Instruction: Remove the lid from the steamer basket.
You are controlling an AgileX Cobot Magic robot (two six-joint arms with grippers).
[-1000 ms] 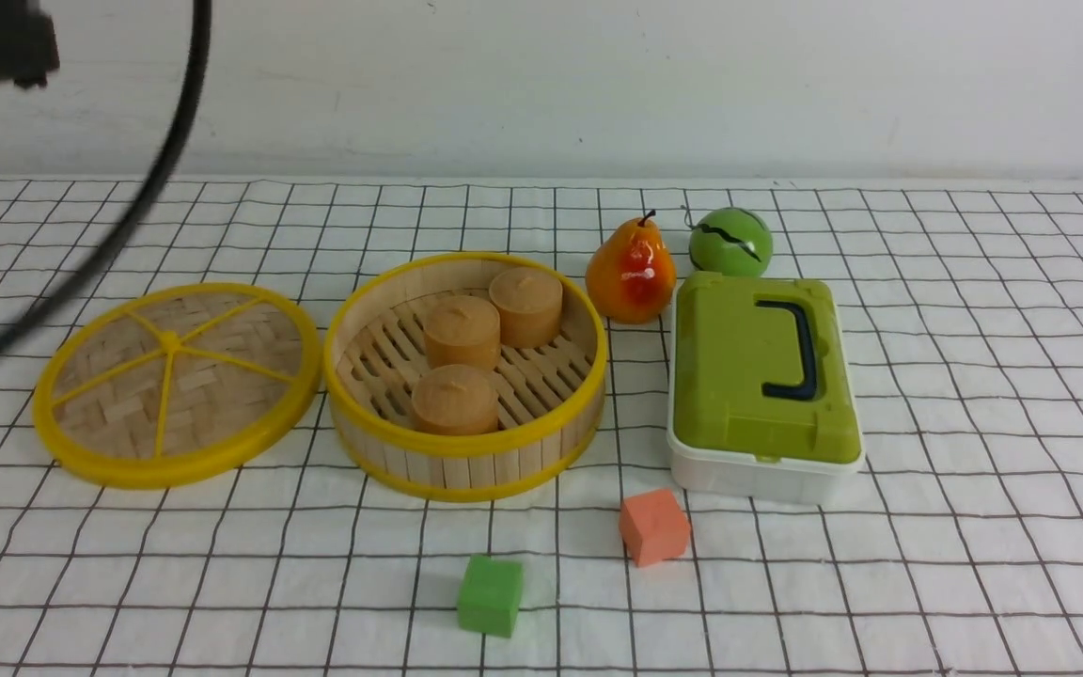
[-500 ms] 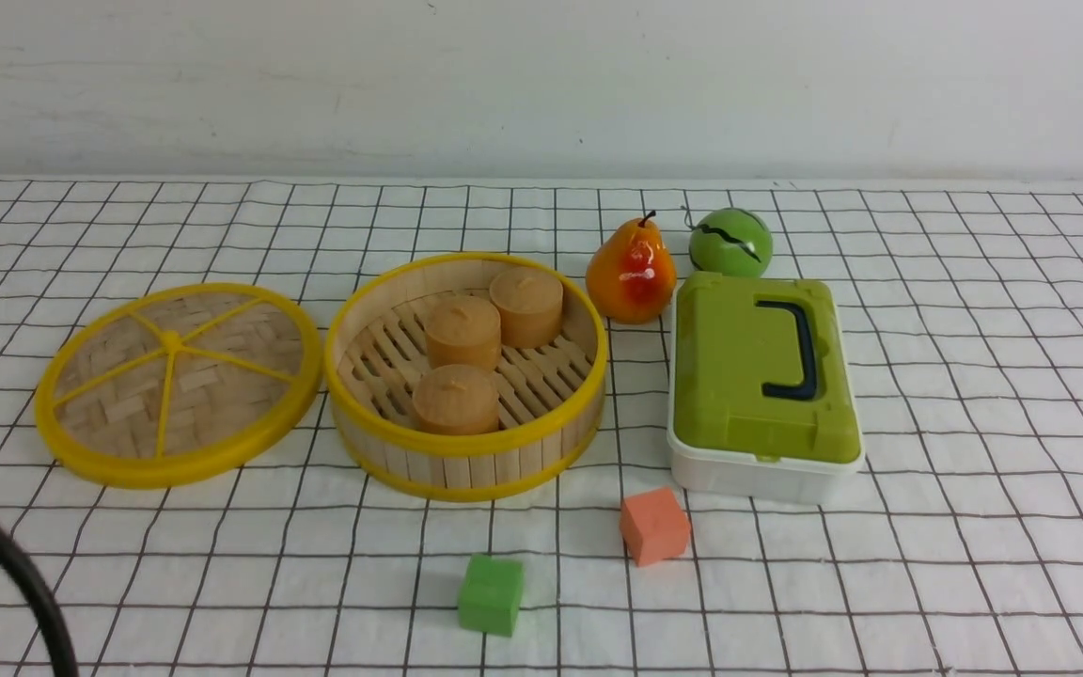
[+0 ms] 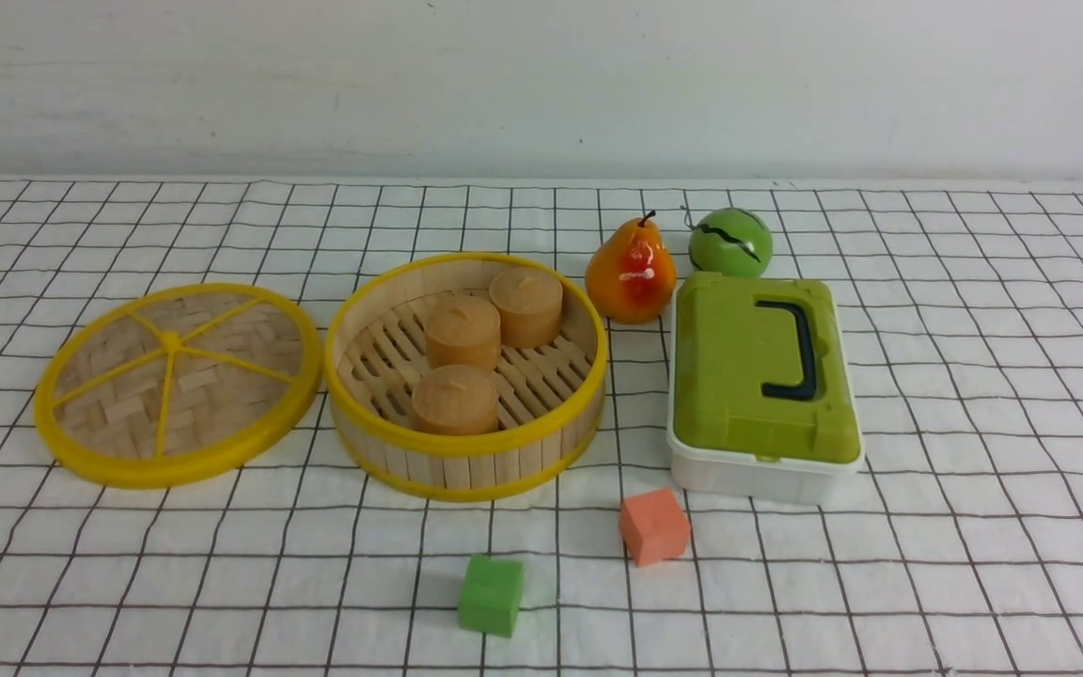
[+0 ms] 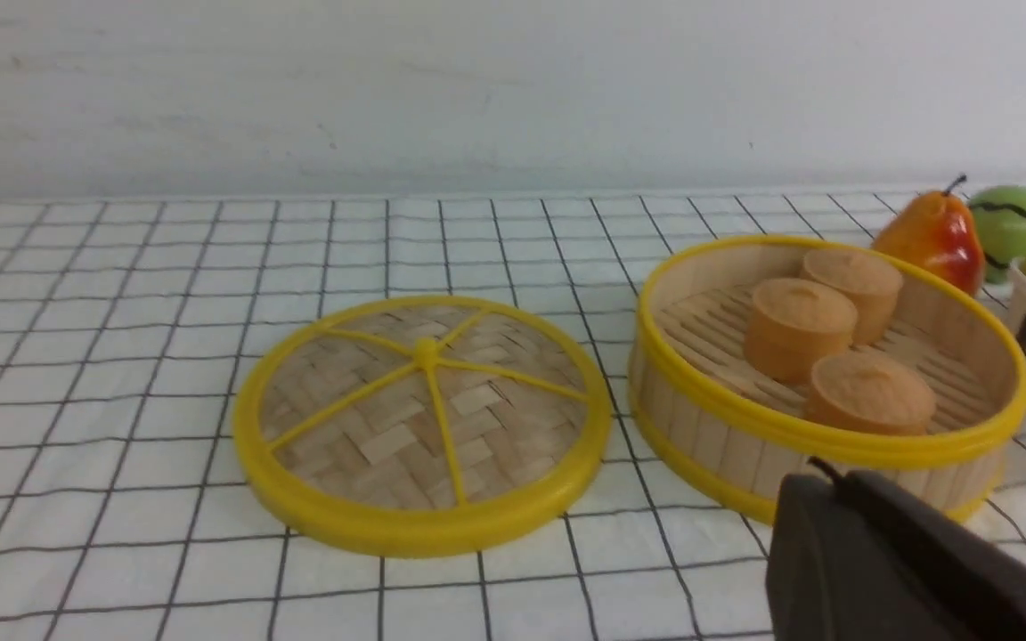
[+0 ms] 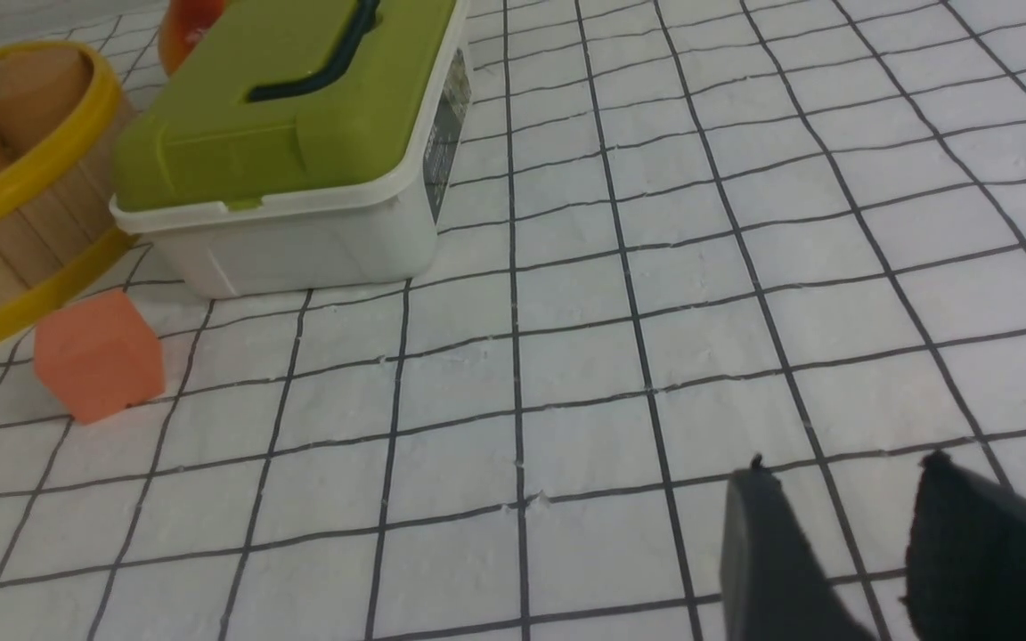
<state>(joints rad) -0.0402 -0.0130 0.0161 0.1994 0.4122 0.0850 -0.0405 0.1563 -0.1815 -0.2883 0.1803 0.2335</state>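
While the basket [image 3: 466, 461] sits upright, the lid [image 3: 212, 395] lies flat.

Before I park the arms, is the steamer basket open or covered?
Open: its lid lies beside the basket, and three buns show inside.

The lid [image 3: 231, 385] is woven in mottled tan — its rim and spokes bright yellow. The steamer basket [image 3: 530, 461] repeats the pairing, tan slats between yellow rims, with orange-brown buns [image 3: 455, 400] inside. The pear [image 3: 631, 273] blends orange into red; the ball [image 3: 731, 243] is green with black stripes. The box [image 3: 753, 376] is olive green over white — its handle [image 3: 806, 353] dark navy. One block [image 3: 654, 527] is salmon, another green. Black grid lines cross the white cloth [image 3: 993, 395].
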